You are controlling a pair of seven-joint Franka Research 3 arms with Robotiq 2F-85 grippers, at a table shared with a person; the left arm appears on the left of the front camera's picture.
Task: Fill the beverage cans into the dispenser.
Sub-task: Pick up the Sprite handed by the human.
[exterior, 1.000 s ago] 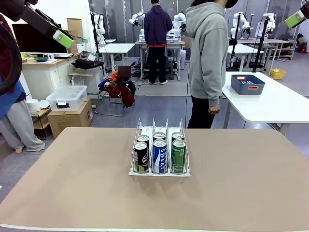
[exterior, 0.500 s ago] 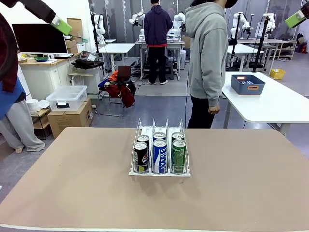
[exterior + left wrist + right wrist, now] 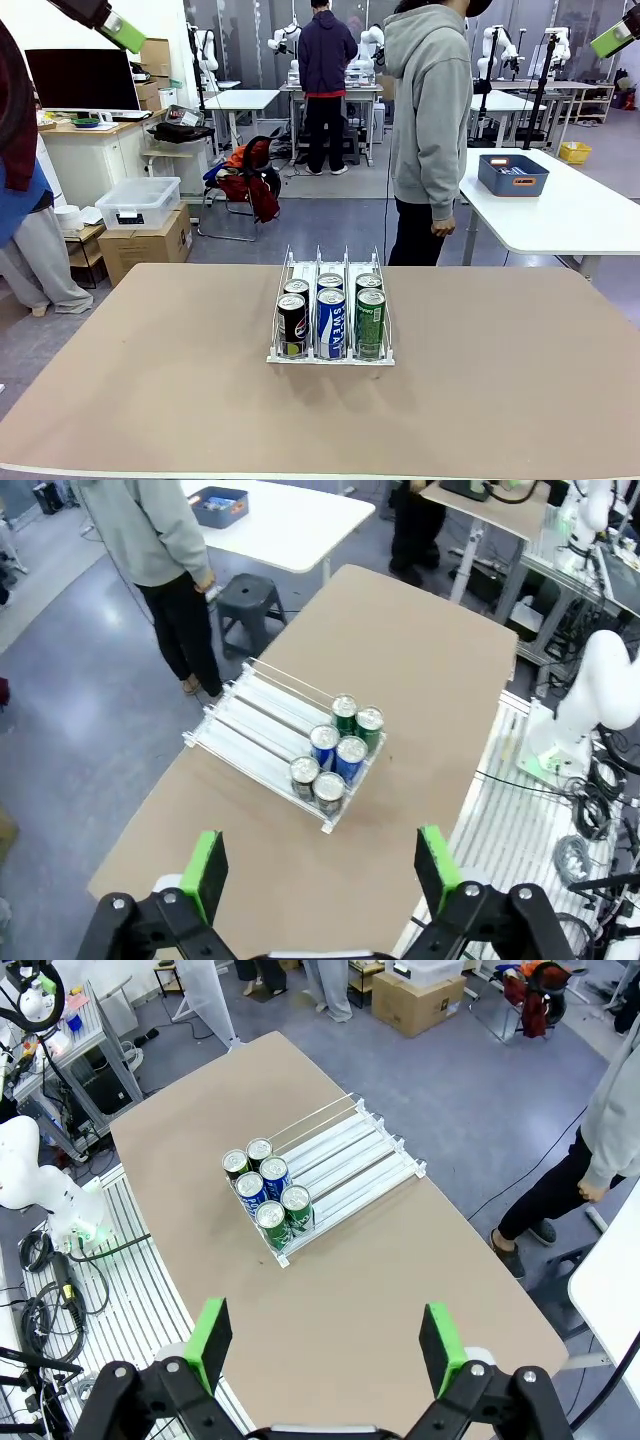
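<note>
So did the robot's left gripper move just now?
Yes. The left gripper went up: it was in front of the black monitor before, and now it is above the monitor's top edge.

Person in grey hoodie (image 3: 430, 110) is standing beyond the brown table (image 3: 150, 380). Blue bin (image 3: 512, 174) is sitting on white side table (image 3: 570, 215). Clear tote (image 3: 138, 202) is resting on cardboard box (image 3: 145, 248).

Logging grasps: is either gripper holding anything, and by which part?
Nothing. Left gripper and right gripper are open and empty, high above the cans in the dispenser.
</note>
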